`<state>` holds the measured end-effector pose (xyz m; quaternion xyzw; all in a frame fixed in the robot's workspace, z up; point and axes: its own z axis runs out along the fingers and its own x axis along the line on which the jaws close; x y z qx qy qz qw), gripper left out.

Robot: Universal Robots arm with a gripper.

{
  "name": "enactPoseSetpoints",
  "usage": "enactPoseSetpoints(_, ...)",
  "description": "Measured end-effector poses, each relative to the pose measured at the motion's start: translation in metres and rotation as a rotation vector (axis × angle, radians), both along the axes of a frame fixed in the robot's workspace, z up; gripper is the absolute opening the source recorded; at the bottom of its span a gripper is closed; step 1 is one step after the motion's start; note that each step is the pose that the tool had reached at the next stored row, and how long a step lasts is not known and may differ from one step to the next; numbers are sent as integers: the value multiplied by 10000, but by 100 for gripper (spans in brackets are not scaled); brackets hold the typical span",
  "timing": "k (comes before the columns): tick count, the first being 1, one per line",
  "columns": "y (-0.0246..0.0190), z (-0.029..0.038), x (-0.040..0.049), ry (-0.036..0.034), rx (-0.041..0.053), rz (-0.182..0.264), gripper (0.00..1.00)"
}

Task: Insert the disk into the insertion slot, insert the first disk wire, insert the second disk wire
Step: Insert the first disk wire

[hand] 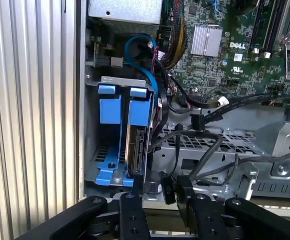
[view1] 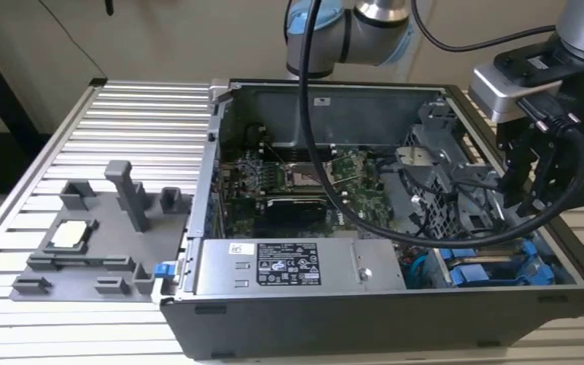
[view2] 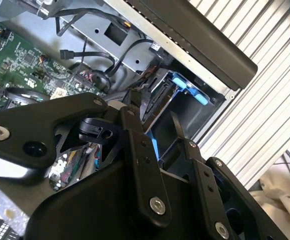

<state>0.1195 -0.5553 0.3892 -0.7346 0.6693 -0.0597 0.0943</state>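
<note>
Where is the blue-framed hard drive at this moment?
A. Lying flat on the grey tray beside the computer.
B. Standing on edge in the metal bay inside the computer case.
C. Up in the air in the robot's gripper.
B: in the first wrist view the blue-framed hard drive stands on edge inside the metal bay.
</note>
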Motion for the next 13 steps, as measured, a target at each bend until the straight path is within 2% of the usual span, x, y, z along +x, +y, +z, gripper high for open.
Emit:
enactPoseSetpoints(5,0,-1,0,-5,1,0,41)
enactPoseSetpoints(7,0,-1,0,-9,0,0,32)
enactPoseSetpoints(8,0,-2,0,-13,0,0,32)
enactPoseSetpoints(9,0,-2,0,-14,0,0,20)
enactPoseSetpoints(13,0,-2,0,-16,0,0,19)
